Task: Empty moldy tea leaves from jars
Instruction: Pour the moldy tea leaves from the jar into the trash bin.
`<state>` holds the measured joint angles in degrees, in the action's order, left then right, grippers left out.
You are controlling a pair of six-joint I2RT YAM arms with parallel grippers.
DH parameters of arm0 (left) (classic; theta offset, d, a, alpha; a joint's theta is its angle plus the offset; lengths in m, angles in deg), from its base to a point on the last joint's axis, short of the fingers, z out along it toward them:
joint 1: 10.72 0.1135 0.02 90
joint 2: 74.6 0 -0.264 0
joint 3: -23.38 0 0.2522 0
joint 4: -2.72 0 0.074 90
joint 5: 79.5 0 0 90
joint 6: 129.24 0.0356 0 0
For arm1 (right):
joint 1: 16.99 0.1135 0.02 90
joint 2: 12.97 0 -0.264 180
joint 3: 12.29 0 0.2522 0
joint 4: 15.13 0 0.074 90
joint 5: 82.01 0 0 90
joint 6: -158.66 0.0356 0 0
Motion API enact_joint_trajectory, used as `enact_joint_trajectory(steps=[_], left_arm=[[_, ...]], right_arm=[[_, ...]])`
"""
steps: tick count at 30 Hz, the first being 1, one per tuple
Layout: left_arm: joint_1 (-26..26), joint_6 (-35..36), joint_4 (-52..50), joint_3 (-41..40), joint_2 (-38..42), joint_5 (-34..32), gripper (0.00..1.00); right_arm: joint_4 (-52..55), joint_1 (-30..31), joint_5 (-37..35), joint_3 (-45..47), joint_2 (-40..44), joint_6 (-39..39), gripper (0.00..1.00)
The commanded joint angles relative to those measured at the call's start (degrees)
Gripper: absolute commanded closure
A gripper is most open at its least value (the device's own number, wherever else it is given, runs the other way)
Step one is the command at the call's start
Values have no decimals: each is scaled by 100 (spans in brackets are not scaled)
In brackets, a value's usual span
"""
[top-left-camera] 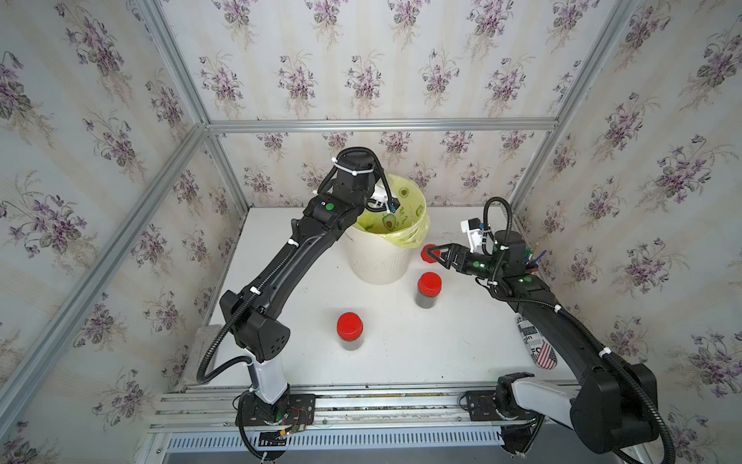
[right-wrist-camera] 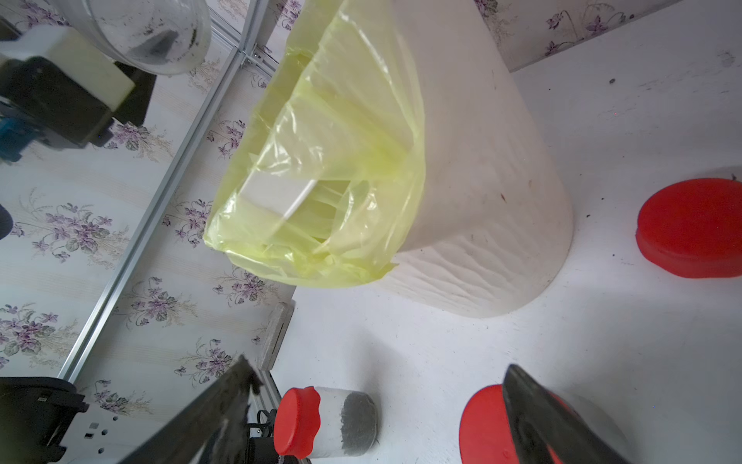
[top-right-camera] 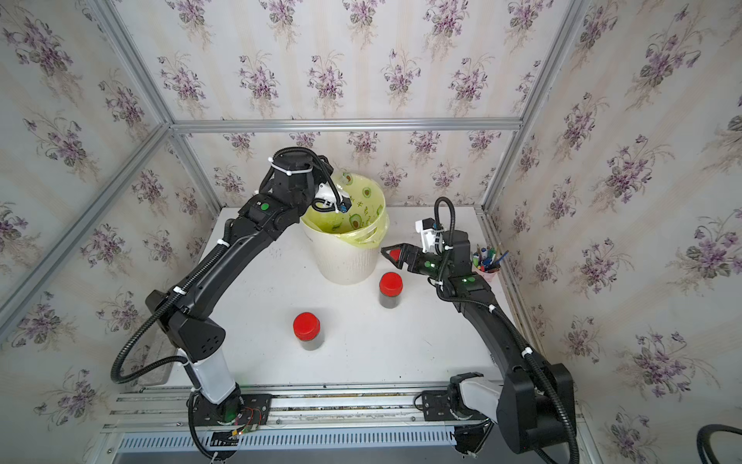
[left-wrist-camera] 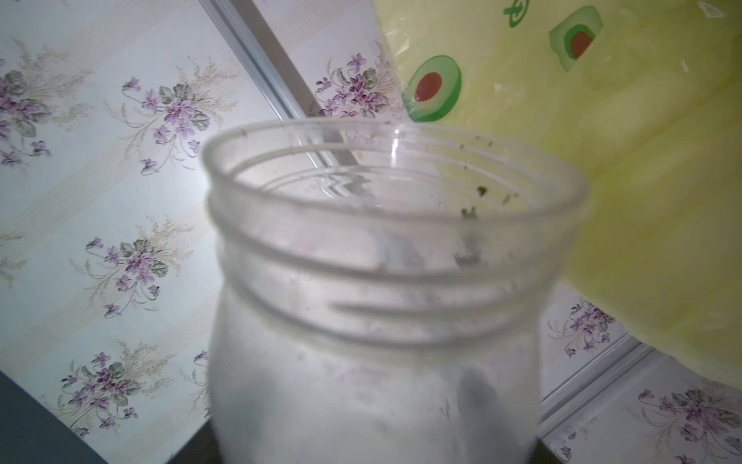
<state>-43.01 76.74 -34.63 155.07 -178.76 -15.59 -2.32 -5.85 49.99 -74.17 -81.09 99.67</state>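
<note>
Left gripper [right-wrist-camera: 134,54] hidden in both top views, clamping open jar [left-wrist-camera: 385,281], mouth toward wall [left-wrist-camera: 120,168] beside liner [left-wrist-camera: 650,168], right gripper [top-left-camera: 437,256] spread, capped jars [top-left-camera: 350,332] upright.

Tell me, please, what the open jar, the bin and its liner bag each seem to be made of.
The open jar looks like clear, slightly hazy plastic, though possibly glass: moulded screw threads ring its see-through neck. The bin seems rigid matte cream plastic, with ripples low on its wall. The liner bag is thin glossy yellow plastic film: translucent, creased, glinting.
</note>
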Motion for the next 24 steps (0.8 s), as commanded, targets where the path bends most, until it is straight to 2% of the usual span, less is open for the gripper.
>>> enact_joint_trajectory(steps=[1,6,8,11,16,21,24], left_arm=[[50,1046,47,-160,23,3,36],[-17,890,27,198,-41,12,35],[46,742,-32,-26,21,165,35],[135,785,-93,-357,49,51,36],[95,886,-80,28,24,129,35],[119,1022,-8,-364,132,29,36],[23,1000,30,-166,116,-36,35]], right_arm=[[-46,0,-25,12,27,-26,5],[22,3,-43,-5,61,-73,5],[-18,0,-52,19,62,-58,5],[-41,0,-34,22,44,-44,5],[68,-2,-69,-11,99,-117,5],[-19,2,-51,4,69,-63,5],[54,2,-63,-13,92,-109,5]])
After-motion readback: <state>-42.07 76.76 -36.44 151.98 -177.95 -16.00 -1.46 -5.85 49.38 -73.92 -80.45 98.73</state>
